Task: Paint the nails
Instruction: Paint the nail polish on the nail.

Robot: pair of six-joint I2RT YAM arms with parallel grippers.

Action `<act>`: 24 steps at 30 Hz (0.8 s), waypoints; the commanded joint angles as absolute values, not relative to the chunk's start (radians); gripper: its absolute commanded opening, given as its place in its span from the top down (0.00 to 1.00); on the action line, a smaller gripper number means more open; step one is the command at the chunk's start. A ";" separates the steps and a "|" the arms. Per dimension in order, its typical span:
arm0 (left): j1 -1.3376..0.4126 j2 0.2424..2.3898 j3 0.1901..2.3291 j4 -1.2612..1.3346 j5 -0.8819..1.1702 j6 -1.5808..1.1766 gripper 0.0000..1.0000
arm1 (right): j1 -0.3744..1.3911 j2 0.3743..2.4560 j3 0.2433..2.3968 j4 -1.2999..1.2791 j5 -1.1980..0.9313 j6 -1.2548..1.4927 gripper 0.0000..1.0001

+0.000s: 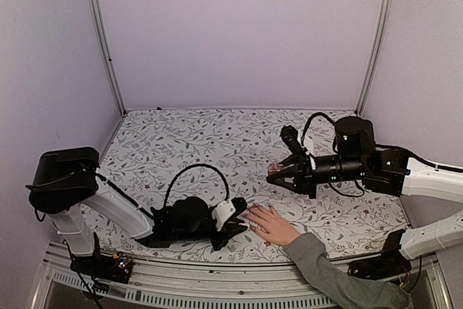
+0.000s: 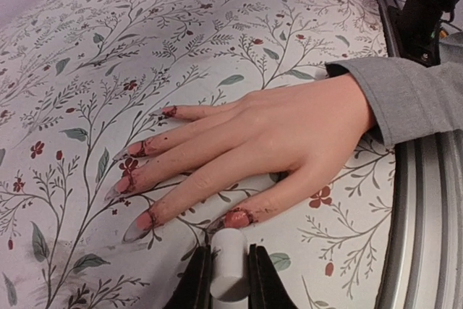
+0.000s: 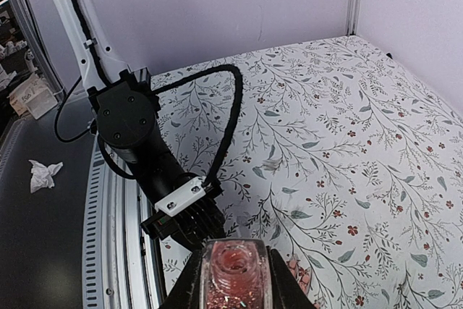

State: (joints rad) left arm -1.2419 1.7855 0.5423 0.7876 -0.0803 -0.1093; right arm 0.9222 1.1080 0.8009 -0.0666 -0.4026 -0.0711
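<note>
The left gripper (image 2: 230, 289) is closed on a white brush cap (image 2: 229, 255), clamped between both jaws. The cap's far end sits just beside the thumbnail (image 2: 236, 218) of the human hand (image 2: 289, 132). The hand lies palm down, fingers spread, on the floral tablecloth (image 2: 108, 48). The nails (image 2: 139, 148) carry uneven pink-red polish, smeared onto adjoining skin. The right gripper (image 1: 278, 172) is closed on an open bottle of pink glitter polish (image 3: 236, 273), apart from the hand.
</note>
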 commanded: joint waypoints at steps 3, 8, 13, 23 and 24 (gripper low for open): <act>-1.232 1.809 0.556 0.775 -0.085 -0.117 1.00 | 0.917 1.091 0.802 -0.046 -0.394 -0.071 1.00; -1.229 1.805 0.547 0.772 -0.080 -0.118 1.00 | 0.917 1.089 0.802 -0.047 -0.393 -0.071 1.00; -1.226 1.799 0.541 0.757 -0.095 -0.122 1.00 | 0.917 1.089 0.801 -0.047 -0.393 -0.071 1.00; -1.220 1.807 0.549 0.744 -0.106 -0.128 1.00 | 0.917 1.090 0.801 -0.047 -0.392 -0.071 1.00; -1.220 1.807 0.548 0.744 -0.106 -0.127 1.00 | 0.917 1.089 0.801 -0.047 -0.391 -0.071 1.00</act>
